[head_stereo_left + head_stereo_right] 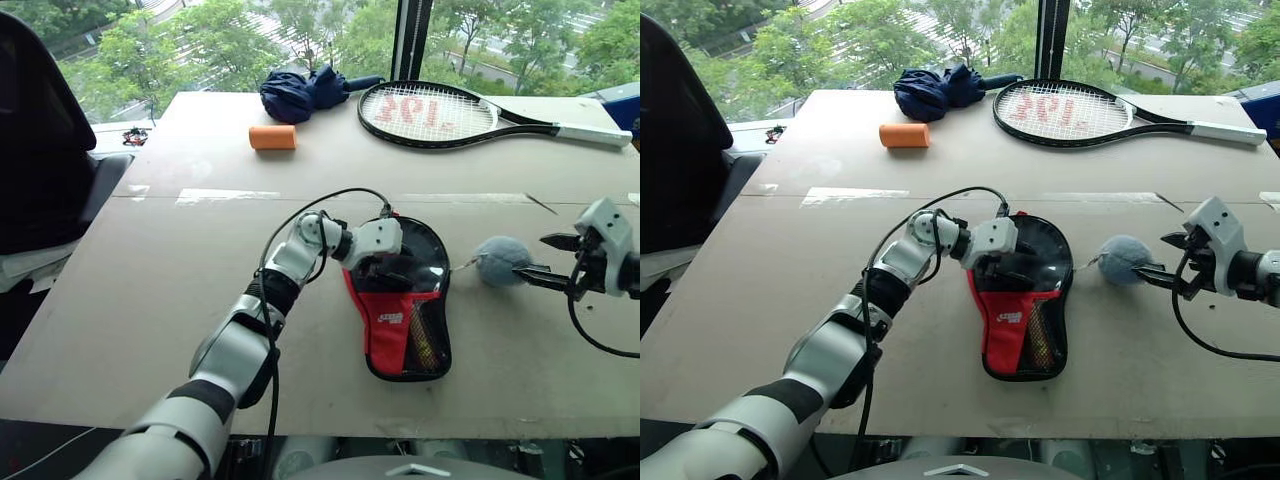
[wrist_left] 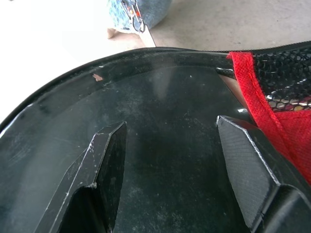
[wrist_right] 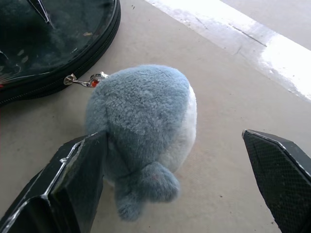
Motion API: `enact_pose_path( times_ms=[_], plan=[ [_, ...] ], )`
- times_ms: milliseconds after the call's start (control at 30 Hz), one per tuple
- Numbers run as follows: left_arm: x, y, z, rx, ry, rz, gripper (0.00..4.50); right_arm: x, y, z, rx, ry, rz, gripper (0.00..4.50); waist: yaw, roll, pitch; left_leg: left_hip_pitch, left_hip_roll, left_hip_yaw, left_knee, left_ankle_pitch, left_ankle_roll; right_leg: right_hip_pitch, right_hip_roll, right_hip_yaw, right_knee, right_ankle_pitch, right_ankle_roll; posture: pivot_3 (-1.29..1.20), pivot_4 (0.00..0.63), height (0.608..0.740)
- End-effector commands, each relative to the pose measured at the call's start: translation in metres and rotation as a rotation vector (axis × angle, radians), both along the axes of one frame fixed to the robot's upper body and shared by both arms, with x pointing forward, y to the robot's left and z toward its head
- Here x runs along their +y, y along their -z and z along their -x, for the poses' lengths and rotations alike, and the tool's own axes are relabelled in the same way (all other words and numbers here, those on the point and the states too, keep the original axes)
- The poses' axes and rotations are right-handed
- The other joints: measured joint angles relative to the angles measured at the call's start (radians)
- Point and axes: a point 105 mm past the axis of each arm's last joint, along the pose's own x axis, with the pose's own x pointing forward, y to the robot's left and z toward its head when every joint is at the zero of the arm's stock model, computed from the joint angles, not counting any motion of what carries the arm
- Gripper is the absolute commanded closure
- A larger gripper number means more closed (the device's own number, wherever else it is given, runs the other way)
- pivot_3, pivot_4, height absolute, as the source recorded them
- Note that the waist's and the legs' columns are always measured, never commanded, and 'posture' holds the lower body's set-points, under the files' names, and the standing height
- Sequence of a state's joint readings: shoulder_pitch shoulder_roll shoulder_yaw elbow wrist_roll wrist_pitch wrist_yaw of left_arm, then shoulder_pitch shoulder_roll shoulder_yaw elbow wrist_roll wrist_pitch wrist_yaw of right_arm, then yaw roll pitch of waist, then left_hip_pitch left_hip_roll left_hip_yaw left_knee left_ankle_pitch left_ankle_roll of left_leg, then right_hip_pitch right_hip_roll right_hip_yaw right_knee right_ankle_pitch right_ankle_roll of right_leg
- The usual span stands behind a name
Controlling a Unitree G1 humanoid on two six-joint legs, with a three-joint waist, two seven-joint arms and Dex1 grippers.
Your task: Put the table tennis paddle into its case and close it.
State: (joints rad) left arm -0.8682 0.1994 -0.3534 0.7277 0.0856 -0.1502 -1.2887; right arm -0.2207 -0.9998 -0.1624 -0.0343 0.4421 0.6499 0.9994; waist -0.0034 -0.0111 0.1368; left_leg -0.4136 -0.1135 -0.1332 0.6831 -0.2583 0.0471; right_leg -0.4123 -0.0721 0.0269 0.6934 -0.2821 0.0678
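The case (image 1: 400, 310) lies flat on the tan table (image 1: 180, 270), its black round end with the clear panel farther from me and its red part nearer. Something light-wood coloured (image 1: 426, 348) shows through its mesh; the rest of the paddle is hidden. My left gripper (image 1: 395, 268) rests on the clear panel (image 2: 165, 97), open, with nothing between its fingers (image 2: 104, 160). A grey-blue plush ball (image 1: 502, 260) hangs from the zipper pull (image 3: 80, 81) at the case's right side. My right gripper (image 1: 548, 258) stands open just right of the ball, one finger (image 3: 80, 174) against it.
At the table's far side lie a large strung tennis racket (image 1: 430, 112), a dark blue folded umbrella (image 1: 305, 92) and an orange cylinder (image 1: 272, 137). A black chair (image 1: 40, 150) stands at the left. The table's front edge runs just below the case.
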Motion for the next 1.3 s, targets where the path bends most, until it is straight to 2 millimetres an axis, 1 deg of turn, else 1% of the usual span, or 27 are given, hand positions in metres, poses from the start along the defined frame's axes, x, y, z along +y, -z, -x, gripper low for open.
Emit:
enact_pose_path(
  times_ms=[33,67,133,167,233,267,333,433,533,600,767,900,1000,1133,1300],
  plan=[
    [0.004,0.037,0.009,0.092,-0.024,-0.103,1.44,0.007,-0.007,0.001,0.01,-0.055,-0.029,1.28,0.004,0.0,0.0,0.0,0.0,0.0,0.0,0.0,0.0,0.0,0.0,0.0,0.0,0.0,0.0,0.0,0.15,0.723],
    [0.004,0.038,0.009,0.095,-0.03,-0.101,1.44,0.011,-0.007,0.004,0.029,-0.08,-0.041,1.72,0.009,0.0,0.0,0.0,0.0,0.0,0.0,0.0,0.0,0.0,0.0,0.0,0.0,0.0,0.0,0.0,0.15,0.723],
    [0.002,0.041,0.009,0.103,-0.037,-0.101,1.44,0.017,-0.008,0.01,0.069,-0.12,-0.068,2.76,0.014,0.0,0.0,0.0,0.0,0.0,0.001,0.0,0.0,0.001,0.0,0.0,0.0,0.0,0.0,0.0,0.15,0.723],
    [0.002,0.042,0.009,0.106,-0.039,-0.1,1.44,0.018,-0.008,0.012,0.084,-0.13,-0.078,3.09,0.017,0.0,0.0,0.0,0.0,0.0,0.001,0.0,0.0,0.001,0.0,0.0,-0.001,0.0,0.0,0.0,0.15,0.723],
    [0.0,0.043,0.01,0.113,-0.042,-0.094,1.44,0.025,-0.009,0.02,0.123,-0.173,-0.1,4.13,0.02,0.0,-0.001,0.0,0.0,0.0,0.001,0.0,0.0,0.001,-0.001,0.0,-0.001,0.0,0.0,0.0,0.15,0.723],
    [0.0,0.043,0.01,0.114,-0.042,-0.092,1.44,0.027,-0.01,0.023,0.134,-0.185,-0.108,4.38,0.02,0.001,-0.001,0.0,0.0,0.0,0.001,0.0,0.0,0.001,-0.001,0.0,-0.001,0.0,0.0,0.0,0.15,0.723],
    [-0.002,0.043,0.01,0.121,-0.045,-0.085,1.44,0.03,-0.008,0.031,0.167,-0.203,-0.116,4.38,0.022,0.0,-0.001,0.0,-0.001,-0.001,0.001,0.0,0.001,0.002,-0.001,-0.001,-0.001,0.0,0.0,0.0,0.15,0.723],
    [-0.005,0.043,0.011,0.126,-0.046,-0.077,1.44,0.032,-0.004,0.048,0.218,-0.231,-0.107,4.38,0.025,0.0,-0.002,0.0,-0.001,-0.001,0.001,-0.001,0.001,0.002,-0.002,-0.002,-0.002,0.0,0.0,0.0,0.15,0.723],
    [-0.008,0.043,0.012,0.129,-0.044,-0.072,1.44,0.033,-0.006,0.065,0.258,-0.253,-0.118,4.38,0.033,0.001,-0.002,0.0,-0.001,-0.002,0.001,-0.001,0.002,0.002,-0.002,-0.002,-0.002,0.0,0.0,0.0,0.15,0.723],
    [-0.009,0.044,0.013,0.131,-0.043,-0.07,1.44,0.035,-0.007,0.082,0.306,-0.286,-0.122,4.38,0.039,0.001,-0.003,0.0,-0.001,-0.001,0.001,-0.001,0.002,0.003,-0.002,-0.002,-0.003,0.0,0.0,0.0,0.15,0.723],
    [-0.009,0.046,0.015,0.137,-0.041,-0.069,1.44,0.042,-0.006,0.117,0.394,-0.345,-0.127,4.38,0.047,0.001,-0.004,-0.001,-0.001,-0.002,0.001,-0.002,0.003,0.004,-0.002,-0.003,-0.006,0.0,0.0,0.0,0.15,0.723],
    [-0.011,0.047,0.016,0.145,-0.041,-0.064,1.44,0.056,0.01,0.155,0.502,-0.439,-0.108,4.38,0.053,0.001,-0.005,-0.001,-0.001,-0.003,0.001,-0.002,0.004,0.005,-0.002,-0.005,-0.008,0.0,0.0,0.0,0.15,0.723],
    [-0.012,0.046,0.015,0.145,-0.041,-0.06,1.44,0.06,0.018,0.171,0.549,-0.489,-0.078,4.38,0.054,0.001,-0.005,0.0,-0.001,-0.004,0.001,-0.003,0.004,0.008,-0.002,-0.007,-0.013,0.0,0.0,0.0,0.15,0.723],
    [-0.013,0.046,0.015,0.147,-0.044,-0.056,1.44,0.057,0.027,0.188,0.609,-0.524,-0.033,4.38,0.054,0.0,-0.005,0.0,-0.001,-0.005,0.002,-0.003,0.005,0.01,-0.002,-0.008,-0.015,0.001,0.002,0.0,0.15,0.723],
    [-0.013,0.046,0.015,0.151,-0.046,-0.054,1.44,0.039,0.043,0.206,0.686,-0.57,0.087,4.38,0.055,-0.001,-0.006,0.001,-0.001,-0.005,0.002,-0.004,0.006,0.011,-0.002,-0.008,-0.015,0.001,0.002,0.0,0.15,0.723]
  ],
)
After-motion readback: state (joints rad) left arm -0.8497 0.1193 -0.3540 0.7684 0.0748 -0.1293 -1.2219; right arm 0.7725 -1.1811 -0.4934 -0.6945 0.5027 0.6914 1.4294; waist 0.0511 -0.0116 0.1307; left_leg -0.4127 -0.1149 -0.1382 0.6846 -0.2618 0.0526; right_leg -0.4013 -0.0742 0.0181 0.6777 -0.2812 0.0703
